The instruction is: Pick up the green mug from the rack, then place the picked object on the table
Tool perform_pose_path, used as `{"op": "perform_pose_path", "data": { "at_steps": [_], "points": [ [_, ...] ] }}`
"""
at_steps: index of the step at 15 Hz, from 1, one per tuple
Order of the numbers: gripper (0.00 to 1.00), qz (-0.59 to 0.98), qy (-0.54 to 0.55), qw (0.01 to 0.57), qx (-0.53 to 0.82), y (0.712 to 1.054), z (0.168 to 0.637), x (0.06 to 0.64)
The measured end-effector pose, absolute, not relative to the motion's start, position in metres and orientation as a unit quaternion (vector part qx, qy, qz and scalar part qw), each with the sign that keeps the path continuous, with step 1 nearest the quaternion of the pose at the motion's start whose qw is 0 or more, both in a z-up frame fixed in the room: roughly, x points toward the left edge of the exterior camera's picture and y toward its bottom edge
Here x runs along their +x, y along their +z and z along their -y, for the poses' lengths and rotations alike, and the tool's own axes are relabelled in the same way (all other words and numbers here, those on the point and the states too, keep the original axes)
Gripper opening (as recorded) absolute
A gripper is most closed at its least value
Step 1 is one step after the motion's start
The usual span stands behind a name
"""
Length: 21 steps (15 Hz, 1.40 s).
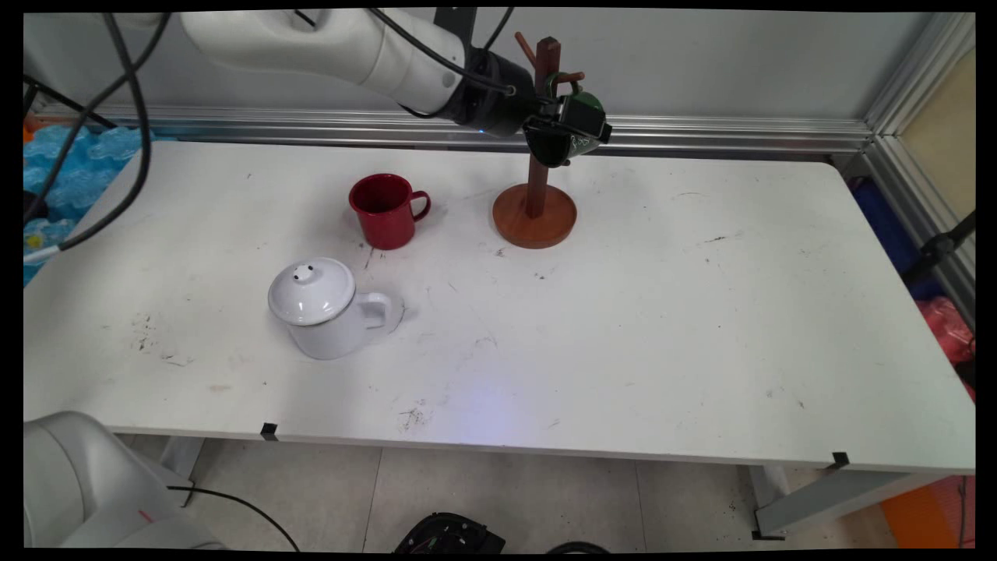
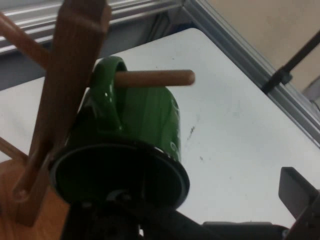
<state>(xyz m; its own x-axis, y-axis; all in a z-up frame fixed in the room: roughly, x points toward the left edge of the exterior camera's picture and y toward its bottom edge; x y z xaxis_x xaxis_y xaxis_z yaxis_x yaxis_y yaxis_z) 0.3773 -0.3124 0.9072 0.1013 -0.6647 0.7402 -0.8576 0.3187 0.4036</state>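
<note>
Gripper (image 1: pixel 567 128) is open at the green mug (image 2: pixel 145 125), its handle hanging on the mug tree (image 1: pixel 536 187) peg (image 2: pixel 155 78); red mug (image 1: pixel 384 210) sitting at tree's 9 o'clock.

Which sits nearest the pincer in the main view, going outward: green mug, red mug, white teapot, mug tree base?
1. Green mug: at the pincer, handle hooked over a peg of the mug tree.
2. Mug tree base: directly below on the table.
3. Red mug: left of the base.
4. White teapot: farther left, toward the near edge.
</note>
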Motion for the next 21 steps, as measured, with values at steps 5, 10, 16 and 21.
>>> {"op": "perform_pose_path", "data": {
  "at_steps": [5,10,16,21],
  "points": [
    [0.00,0.632,0.101,0.480,0.600,0.899,0.323,0.372],
    [0.00,0.619,0.102,0.483,0.611,0.894,0.326,0.371],
    [0.00,0.611,0.100,0.485,0.618,0.890,0.326,0.371],
    [0.00,0.613,0.096,0.489,0.612,0.895,0.323,0.370]
  ]
}}
